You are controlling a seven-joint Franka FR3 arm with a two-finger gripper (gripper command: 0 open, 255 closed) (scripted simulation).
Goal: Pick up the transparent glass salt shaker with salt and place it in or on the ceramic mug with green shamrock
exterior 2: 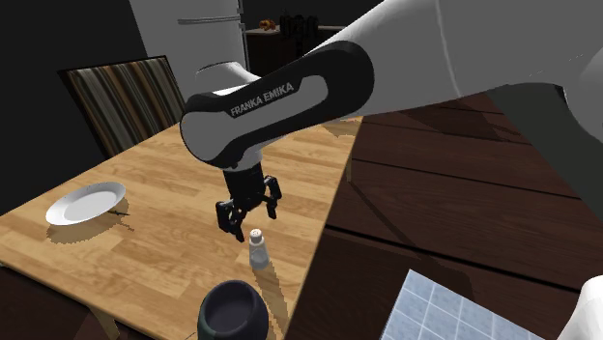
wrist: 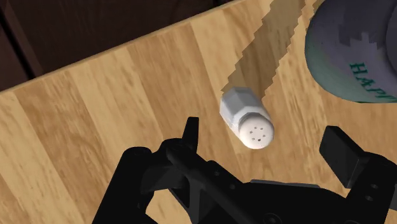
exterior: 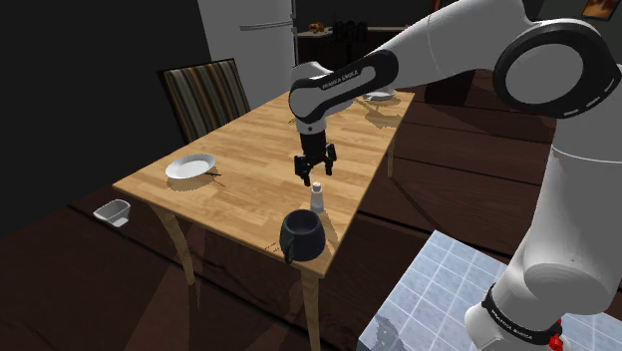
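A white Franka arm [exterior: 439,50] reaches over a wooden bench [exterior: 249,150] in a dim room, its black jaws spread wide and pointing down just above a small salt shaker [exterior: 317,196], which they do not touch. The shaker, pale-bodied with a white perforated cap, stands upright on the bench close to its edge and throws a long jagged shadow across the wood. Just beside it, at the bench corner nearest the camera in the shoulder view, sits the mug [exterior: 301,235], dark and rounded, its mouth facing up. In the second exterior view a narrow strip of wood shows between shaker and mug, so the two stand apart. In the wrist view the shaker's cap, with its ring of small holes, lies between the two open jaws and beyond them. There the mug's curved side looks grey and carries green lettering that begins "HAP". Farther along the bench, toward the shoulder view's left, rests a white plate [exterior: 189,167], and a second plate [exterior: 380,96] sits at the far end under the arm's shadow. A chair with a striped back [exterior: 206,97] is drawn up to the bench's far side. A small white tub [exterior: 113,211] lies on the dark wooden floor near a bench leg, and a patch of pale tiles [exterior: 439,289] shows beside the robot's base.
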